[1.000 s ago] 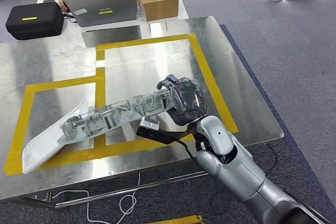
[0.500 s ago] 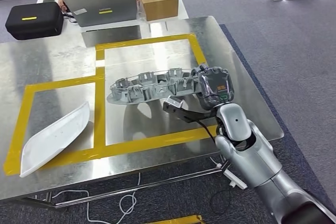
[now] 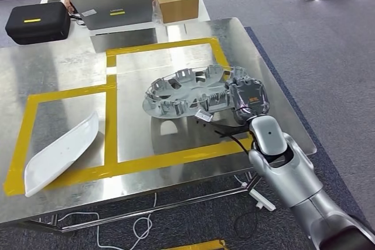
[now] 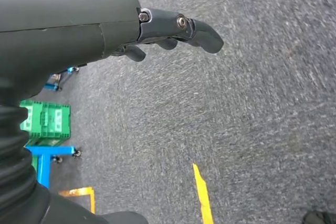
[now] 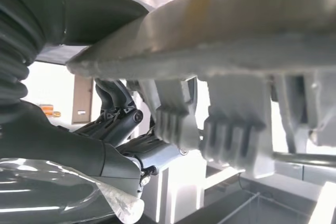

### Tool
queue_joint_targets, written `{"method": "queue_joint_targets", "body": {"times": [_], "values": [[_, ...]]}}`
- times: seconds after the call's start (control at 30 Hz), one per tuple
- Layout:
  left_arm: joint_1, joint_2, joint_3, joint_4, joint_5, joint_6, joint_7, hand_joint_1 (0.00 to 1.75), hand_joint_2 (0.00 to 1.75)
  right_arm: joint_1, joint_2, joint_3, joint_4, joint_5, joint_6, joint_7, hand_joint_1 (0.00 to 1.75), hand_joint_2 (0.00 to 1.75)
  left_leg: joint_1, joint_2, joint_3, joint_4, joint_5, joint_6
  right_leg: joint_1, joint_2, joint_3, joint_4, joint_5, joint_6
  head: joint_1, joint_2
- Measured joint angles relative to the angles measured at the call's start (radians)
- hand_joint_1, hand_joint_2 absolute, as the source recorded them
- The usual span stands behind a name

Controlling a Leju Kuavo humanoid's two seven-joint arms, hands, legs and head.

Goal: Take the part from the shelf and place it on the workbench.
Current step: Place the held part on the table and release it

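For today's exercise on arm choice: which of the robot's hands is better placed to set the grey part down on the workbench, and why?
The right hand: it already grips the grey part over the workbench. The left hand hangs over the floor, holding nothing.

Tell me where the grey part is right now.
In the head view, the grey part is held by the right hand over the workbench, inside the right yellow-taped square, right of the white panel.

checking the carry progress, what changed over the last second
The right hand, still holding the grey ribbed part, swung it from above the white curved piece rightward and farther over the workbench. The white piece, laptop and boxes stayed put.
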State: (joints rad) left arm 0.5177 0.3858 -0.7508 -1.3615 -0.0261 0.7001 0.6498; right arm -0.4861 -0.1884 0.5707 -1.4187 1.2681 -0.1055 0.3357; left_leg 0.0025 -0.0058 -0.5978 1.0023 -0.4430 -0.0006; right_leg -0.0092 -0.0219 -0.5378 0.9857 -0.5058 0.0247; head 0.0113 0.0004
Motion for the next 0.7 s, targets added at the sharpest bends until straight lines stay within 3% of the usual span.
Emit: {"method": "queue_joint_targets", "body": {"times": [0.17, 0.33, 0.53, 0.67, 0.7], "values": [[0.09, -0.066, 0.129, -0.009, -0.129, -0.103, 0.0, 0.0, 1.75, 0.011, 0.0, -0.002, 0.026, 0.0, 0.002, -0.003, 1.75, 1.75, 0.0, 0.0, 0.0, 0.0, 0.0, 0.0, 0.0, 0.0, 0.0, 0.0, 0.0, 0.0, 0.0, 0.0], [0.187, -0.222, 0.38, -0.077, -0.39, -0.389, 0.0, 0.0, 1.75, 0.013, 0.001, -0.002, 0.047, -0.007, -0.003, -0.012, 1.75, 1.75, -0.001, 0.0, -0.001, 0.0, 0.0, 0.0, -0.001, 0.0, 0.0, 0.0, 0.0, 0.0, 0.0, 0.0], [0.239, -0.401, 0.632, -0.172, -0.558, -0.596, -0.004, 0.0, 1.75, 0.01, 0.003, -0.001, 0.068, -0.018, -0.013, -0.025, 1.75, 1.75, -0.002, 0.0, 0.0, 0.0, 0.0, 0.001, -0.001, 0.0, 0.0, 0.0, 0.0, 0.001, 0.0, 0.0], [0.253, -0.499, 0.749, -0.21, -0.601, -0.653, -0.01, 0.0, 1.75, 0.01, 0.003, -0.001, 0.076, -0.02, -0.018, -0.028, 1.75, 1.75, -0.002, 0.0, 0.0, 0.0, 0.0, 0.001, -0.001, -0.001, 0.0, 0.0, 0.001, 0.001, 0.0, 0.0], [0.256, -0.514, 0.77, -0.217, -0.603, -0.656, -0.01, 0.0, 1.75, 0.01, 0.003, -0.001, 0.077, -0.021, -0.018, -0.028, 1.31, 1.31, -0.002, 0.0, 0.0, 0.0, 0.0, 0.001, -0.001, -0.001, 0.0, 0.0, 0.001, 0.001, 0.0, 0.0]]}}
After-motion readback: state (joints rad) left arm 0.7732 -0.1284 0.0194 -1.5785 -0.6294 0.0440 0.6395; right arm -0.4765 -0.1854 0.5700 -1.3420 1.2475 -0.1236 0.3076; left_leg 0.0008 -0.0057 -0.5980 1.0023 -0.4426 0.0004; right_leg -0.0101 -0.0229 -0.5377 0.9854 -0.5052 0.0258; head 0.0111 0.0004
